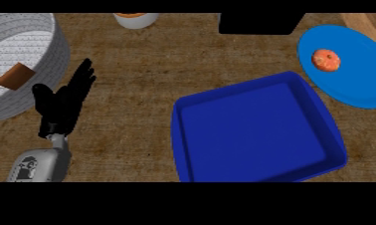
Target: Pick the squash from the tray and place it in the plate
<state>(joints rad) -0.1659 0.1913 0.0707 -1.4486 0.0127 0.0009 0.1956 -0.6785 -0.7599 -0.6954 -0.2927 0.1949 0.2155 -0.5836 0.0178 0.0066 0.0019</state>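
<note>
So here's what you've got: the squash [326,60], small, orange and roundish, is sitting on the light blue plate [354,91], toward the plate's far left part. That plate lies just off the far right corner of the dark blue tray [249,134]. The two rims look so close from up here that I can't tell whether they touch. The tray sits on the brown bench [147,69], skewed a bit rather than square to your view.

Your left robot hand [63,110] is well to the left of the tray. Its fingers are straight and apart, pointing away from you, with nothing in them. Its grey forearm [44,162] comes in from below.

Even further left of the tray than the hand is a big grey dotted bowl [33,45] with a brown chunk [16,76] in it. The hand is just beside the bowl's rim, and I can't tell if they make contact.

Beyond the tray's far left corner there's a white cup [137,21] with something orange on top. A black box [260,22] sits beyond the tray's far side, and a sliver of wood [363,23] shows past the plate.
</note>
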